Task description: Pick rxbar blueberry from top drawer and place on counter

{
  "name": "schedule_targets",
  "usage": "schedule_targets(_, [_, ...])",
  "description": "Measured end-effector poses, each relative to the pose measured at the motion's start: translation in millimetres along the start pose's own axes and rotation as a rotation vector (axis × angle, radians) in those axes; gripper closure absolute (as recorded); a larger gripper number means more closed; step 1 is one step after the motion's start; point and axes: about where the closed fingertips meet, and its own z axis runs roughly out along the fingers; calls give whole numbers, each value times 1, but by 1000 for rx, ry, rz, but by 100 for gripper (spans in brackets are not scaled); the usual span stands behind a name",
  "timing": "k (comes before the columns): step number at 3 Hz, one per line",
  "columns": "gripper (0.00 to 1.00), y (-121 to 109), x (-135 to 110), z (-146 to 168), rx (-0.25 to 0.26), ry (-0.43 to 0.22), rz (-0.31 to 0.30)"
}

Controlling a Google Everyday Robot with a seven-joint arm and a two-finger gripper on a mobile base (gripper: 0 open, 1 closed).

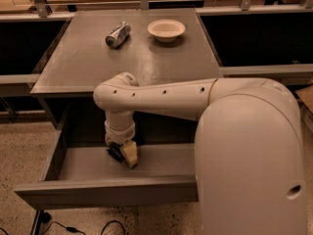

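End effector (pixel 124 153) hangs straight down from the bent cream arm (pixel 166 98) into the open, wide grey metal top drawer (pixel 105 192), its grip impossible to tell.

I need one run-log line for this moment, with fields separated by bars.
top drawer: open | end effector: down inside drawer, left part | rxbar blueberry: not on counter | on counter: can, bowl

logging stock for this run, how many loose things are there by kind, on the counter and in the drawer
cans: 1, the crushed can on the counter
bowls: 1, the bowl on the counter
snack bars: 1, the dark rxbar blueberry in the top drawer, right at the pincer
total: 3
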Motion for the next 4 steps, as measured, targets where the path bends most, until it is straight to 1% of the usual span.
schedule_targets(1, [96, 0, -1, -12, 0, 0, 0])
schedule_targets(2, [100, 0, -1, -14, 0, 0, 0])
schedule_targets(3, [100, -1, -3, -30, 64, 7, 5])
schedule_targets(4, [100, 0, -8, -62, 161, 31, 11])
